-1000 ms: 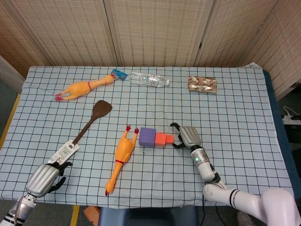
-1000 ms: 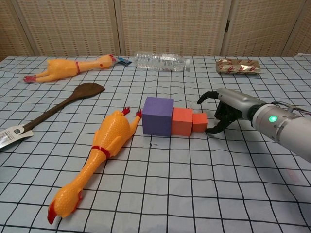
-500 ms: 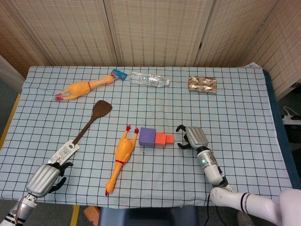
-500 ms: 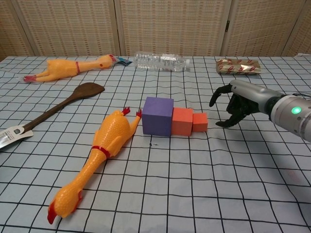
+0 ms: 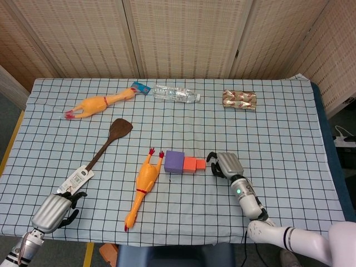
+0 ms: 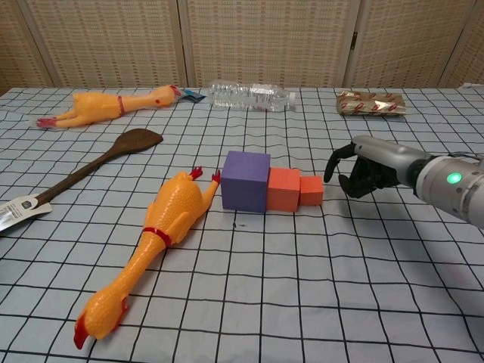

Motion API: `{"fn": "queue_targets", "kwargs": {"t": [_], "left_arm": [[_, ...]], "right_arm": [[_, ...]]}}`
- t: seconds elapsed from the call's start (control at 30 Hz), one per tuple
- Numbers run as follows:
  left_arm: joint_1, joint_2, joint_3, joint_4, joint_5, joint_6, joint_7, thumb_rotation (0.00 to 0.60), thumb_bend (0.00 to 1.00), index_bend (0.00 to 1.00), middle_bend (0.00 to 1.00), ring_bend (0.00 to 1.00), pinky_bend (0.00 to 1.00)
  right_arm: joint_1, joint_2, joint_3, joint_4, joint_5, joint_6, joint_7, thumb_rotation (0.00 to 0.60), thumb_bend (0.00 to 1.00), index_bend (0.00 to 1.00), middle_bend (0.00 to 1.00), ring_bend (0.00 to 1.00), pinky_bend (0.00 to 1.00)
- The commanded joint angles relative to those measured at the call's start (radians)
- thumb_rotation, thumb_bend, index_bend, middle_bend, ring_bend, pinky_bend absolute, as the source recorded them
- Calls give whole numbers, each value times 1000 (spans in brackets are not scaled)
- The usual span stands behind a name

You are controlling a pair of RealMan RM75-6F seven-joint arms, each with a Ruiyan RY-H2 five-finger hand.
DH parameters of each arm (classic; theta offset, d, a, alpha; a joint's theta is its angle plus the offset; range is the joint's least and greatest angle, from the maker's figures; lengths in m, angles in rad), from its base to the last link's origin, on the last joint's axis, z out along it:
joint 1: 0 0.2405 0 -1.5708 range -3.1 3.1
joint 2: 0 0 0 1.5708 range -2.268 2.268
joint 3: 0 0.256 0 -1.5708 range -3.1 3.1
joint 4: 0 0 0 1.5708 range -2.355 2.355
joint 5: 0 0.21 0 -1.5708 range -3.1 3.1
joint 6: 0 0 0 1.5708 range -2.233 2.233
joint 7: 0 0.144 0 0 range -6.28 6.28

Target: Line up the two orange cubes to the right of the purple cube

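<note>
The purple cube (image 6: 245,180) is sitting near the middle of the checked tabletop (image 6: 318,295), with the larger orange cube (image 6: 283,189) touching its right face and the smaller orange cube (image 6: 311,190) touching that one in turn, so the three are forming a row. The right hand (image 6: 365,168) is hovering just beside the smaller cube, apart from it, fingers curled inward around nothing. The left hand (image 5: 54,209) is hovering above the near left edge of the tabletop, far from the cubes, fingers folded in and grasping nothing. Judging by the layout, the placing step is looking finished and the work is sitting in its closing phase: checking the line and closing it up. The next move is calling for the right hand to push the smaller cube gently left, closing up the row
</note>
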Motion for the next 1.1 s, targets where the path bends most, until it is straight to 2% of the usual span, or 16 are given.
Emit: {"fn": "queue_targets", "kwargs": {"t": [0.03, 0.47, 1.1], "left_arm": [[0, 0, 0, 0, 0, -1, -1, 600, 432, 303, 563, 459, 640], [-3, -2, 0, 0, 2, -2, 2, 600, 432, 303, 564, 459, 640], [-5, -2, 0, -1, 5, -1, 2, 600, 433, 307, 564, 459, 640]], "right_arm": [[2, 4, -3, -9, 1, -4, 6, 600, 620, 430, 972, 1000, 991], [5, 18, -14, -30, 10, -12, 23, 600, 623, 451, 975, 1000, 991], [23, -9, -22, 15, 17, -38, 50, 600, 623, 451, 975, 1000, 991]]}}
